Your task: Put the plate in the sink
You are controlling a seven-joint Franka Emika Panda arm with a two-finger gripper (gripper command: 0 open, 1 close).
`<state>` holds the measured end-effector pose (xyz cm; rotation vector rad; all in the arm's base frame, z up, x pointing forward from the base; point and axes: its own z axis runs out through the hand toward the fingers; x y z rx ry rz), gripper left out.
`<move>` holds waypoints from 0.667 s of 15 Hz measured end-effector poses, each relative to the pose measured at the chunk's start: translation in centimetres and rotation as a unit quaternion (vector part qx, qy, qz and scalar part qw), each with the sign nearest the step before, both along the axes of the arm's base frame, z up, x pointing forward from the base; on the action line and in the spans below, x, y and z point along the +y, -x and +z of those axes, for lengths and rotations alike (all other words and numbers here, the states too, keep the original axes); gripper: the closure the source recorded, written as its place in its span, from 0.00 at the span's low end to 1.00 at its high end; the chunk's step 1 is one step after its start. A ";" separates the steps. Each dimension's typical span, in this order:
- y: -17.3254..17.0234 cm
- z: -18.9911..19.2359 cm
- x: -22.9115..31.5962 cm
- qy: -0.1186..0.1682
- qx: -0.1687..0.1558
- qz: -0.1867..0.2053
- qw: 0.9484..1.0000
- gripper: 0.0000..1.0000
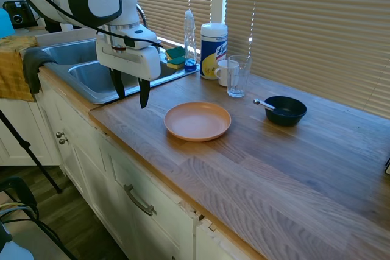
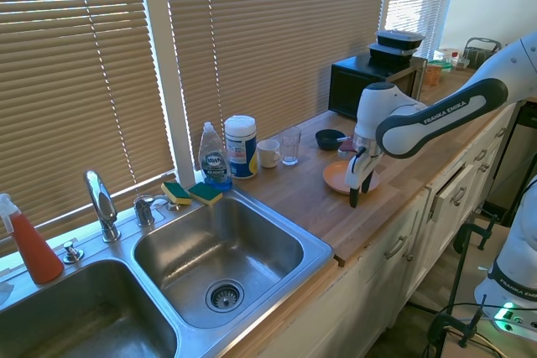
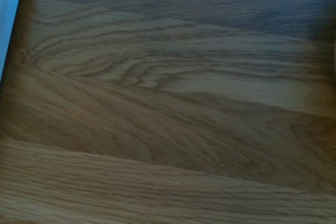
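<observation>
On my first exterior feed, nearest to me is the front edge of the wooden countertop (image 1: 292, 168) above white cabinet drawers (image 1: 146, 202). A little farther in, the gripper (image 1: 131, 92) hangs over the bare wood just beside the sink's right rim, its two dark fingers (image 1: 144, 92) pointing down, spread wide and holding nothing. The wrist feed confirms this: I see only wood grain, blurred, with a pale sliver at one edge. To the right of the gripper, near but apart from it, the peach-orange plate (image 1: 197, 120) lies flat on the counter, upright and empty; in the second exterior feed the plate (image 2: 338, 175) is partly hidden behind the arm. Farther right sits the small black bowl (image 1: 285, 111) with a spoon (image 1: 264, 104) leaning over its rim. Behind the plate stand a clear drinking glass (image 1: 238, 76) and a white mug (image 1: 224, 72), touching or nearly so; I cannot tell which. Next to them is a canister of wipes (image 1: 213, 50), then a dish soap bottle (image 1: 190, 39), then green-and-yellow sponges (image 1: 175, 57) on the sink's back ledge. The stainless double-basin sink (image 2: 277, 232) lies to the left of the gripper, with a chrome faucet (image 2: 101, 204) behind the divider and a red spray bottle (image 2: 29, 245) at its far left. At the far end of the counter a black microwave (image 2: 369, 81) stands under closed blinds (image 1: 317, 25).
</observation>
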<state>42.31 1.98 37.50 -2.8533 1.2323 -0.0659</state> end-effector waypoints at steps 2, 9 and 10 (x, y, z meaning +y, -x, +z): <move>0.0 0.0 0.0 0.000 0.003 -0.002 1.000 0.00; -1.3 3.0 -8.0 -0.018 -0.010 -0.120 0.993 0.00; -1.1 2.8 -9.7 -0.024 -0.009 -0.142 0.990 0.00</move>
